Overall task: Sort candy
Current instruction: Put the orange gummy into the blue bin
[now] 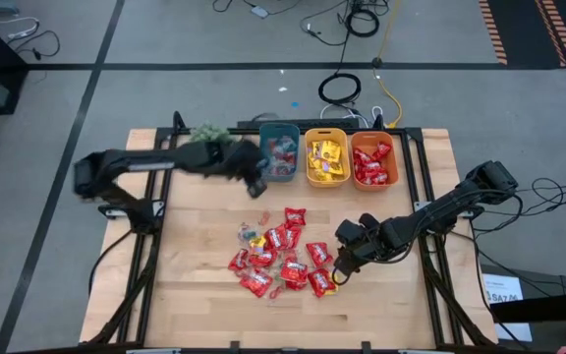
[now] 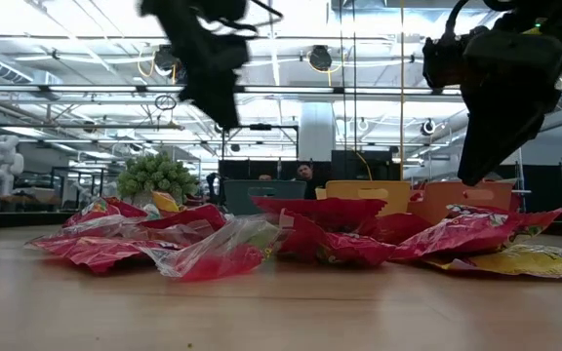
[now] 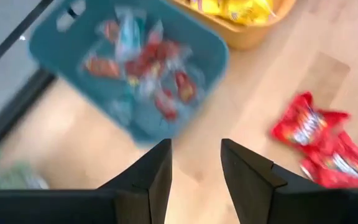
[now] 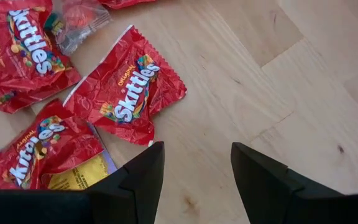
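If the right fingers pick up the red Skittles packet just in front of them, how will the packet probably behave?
The red Skittles packet looks crinkled and lies flat, so it is probably floppy and light. Its glossy wrapper may slip between the fingers.

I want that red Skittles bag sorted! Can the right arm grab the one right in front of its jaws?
Probably yes. The right gripper hovers open and empty beside the red Skittles packet, with only bare table between them.

A pale wooden worktop (image 1: 195,295) fills the middle of the high view. Along its upper edge stand three bins side by side: teal (image 1: 280,154), yellow (image 1: 326,157), orange (image 1: 374,160). A small green spiky plant (image 1: 207,135) sits left of the teal bin. Cables (image 1: 342,88) coil on the grey floor above.
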{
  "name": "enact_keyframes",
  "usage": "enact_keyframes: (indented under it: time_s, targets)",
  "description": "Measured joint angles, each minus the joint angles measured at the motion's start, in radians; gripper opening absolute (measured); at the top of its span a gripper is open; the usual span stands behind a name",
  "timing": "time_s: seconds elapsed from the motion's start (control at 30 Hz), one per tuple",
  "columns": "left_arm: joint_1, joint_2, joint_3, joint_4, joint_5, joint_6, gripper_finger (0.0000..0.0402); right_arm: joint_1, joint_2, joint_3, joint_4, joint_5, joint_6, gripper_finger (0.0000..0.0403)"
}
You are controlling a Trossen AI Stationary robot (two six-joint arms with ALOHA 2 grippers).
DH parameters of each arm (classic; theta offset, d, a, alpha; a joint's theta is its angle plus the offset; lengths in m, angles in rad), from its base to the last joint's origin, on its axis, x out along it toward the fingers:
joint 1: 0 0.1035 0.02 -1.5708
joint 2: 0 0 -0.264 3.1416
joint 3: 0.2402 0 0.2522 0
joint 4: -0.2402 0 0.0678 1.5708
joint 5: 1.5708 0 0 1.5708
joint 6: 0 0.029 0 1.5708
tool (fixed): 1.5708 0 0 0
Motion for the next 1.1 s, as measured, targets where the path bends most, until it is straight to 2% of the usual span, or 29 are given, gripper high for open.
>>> enact_keyframes:
  time_s: [0.2, 0.37, 0.5, 0.6, 0.67, 0.77, 0.83, 0.97, 1.1]
  targets:
    - [-0.202, -0.241, -0.248, 0.006, -0.019, -0.257, 0.0148, -0.012, 0.000, 0.000, 0.027, 0.006, -0.110, 0.0177]
    - [-0.312, -0.351, -0.350, 0.001, -0.006, -0.411, 0.0148, -0.051, 0.000, 0.000, 0.207, 0.010, -0.321, 0.0177]
    - [-0.339, -0.367, -0.360, 0.001, 0.006, -0.413, 0.0148, -0.112, 0.000, 0.000, 0.425, 0.010, -0.505, 0.0177]
    - [-0.340, -0.367, -0.360, 0.002, 0.010, -0.413, 0.0148, -0.172, 0.000, 0.000, 0.541, 0.010, -0.546, 0.0178]
    - [-0.351, -0.365, -0.360, 0.001, 0.007, -0.342, 0.0148, -0.211, 0.001, 0.001, 0.580, 0.006, -0.551, 0.0179]
    - [-0.383, -0.371, -0.366, 0.008, 0.006, -0.217, 0.0148, -0.254, 0.026, 0.047, 0.558, 0.003, -0.596, 0.0180]
    - [-0.399, -0.395, -0.397, 0.028, -0.002, -0.191, 0.0148, -0.270, 0.060, 0.095, 0.556, 0.001, -0.633, 0.0180]
    - [-0.409, -0.491, -0.536, 0.116, -0.012, -0.177, 0.0148, -0.298, 0.177, 0.243, 0.520, -0.002, -0.682, 0.0180]
    - [-0.409, -0.631, -0.667, 0.180, 0.049, -0.122, 0.0148, -0.327, 0.343, 0.453, 0.365, -0.004, -0.676, 0.0180]
